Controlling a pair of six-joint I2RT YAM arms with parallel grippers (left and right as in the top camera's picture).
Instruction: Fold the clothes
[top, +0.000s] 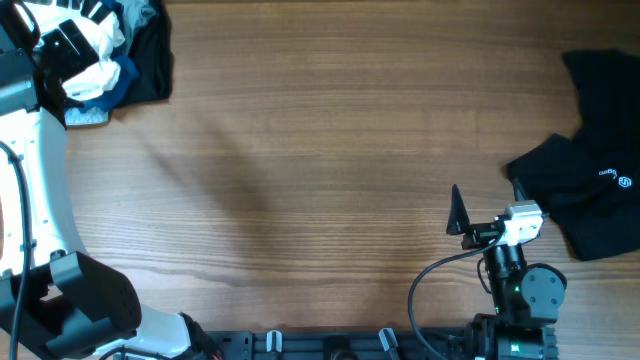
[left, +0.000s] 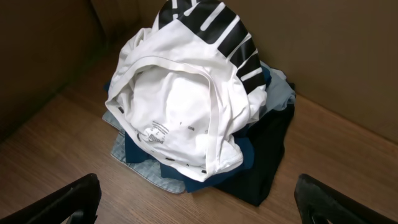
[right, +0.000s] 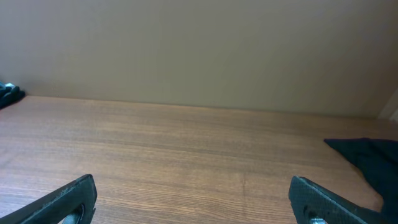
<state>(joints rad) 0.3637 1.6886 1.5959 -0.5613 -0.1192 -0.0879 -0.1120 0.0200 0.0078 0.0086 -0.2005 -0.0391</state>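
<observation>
The clothes are piled at the table's far left corner (top: 125, 55). In the left wrist view a wrinkled white shirt (left: 180, 106) lies on top, its black-and-white striped part (left: 217, 31) at the back. Under it lie a blue piece (left: 211, 177), a pale grey piece (left: 146, 165) and a black piece (left: 267, 155). My left gripper (left: 199, 202) is open, just short of the pile, holding nothing. A black garment with a small white logo (top: 590, 185) lies at the right edge. My right gripper (right: 199, 196) is open over bare wood, left of that black garment (right: 367, 158).
The wooden table (top: 320, 150) stretches between the pile and the black garment. A brown wall (left: 336, 56) stands close behind the pile. The right arm's base and cable (top: 515, 300) sit at the near edge; the white left arm (top: 40, 170) runs along the left side.
</observation>
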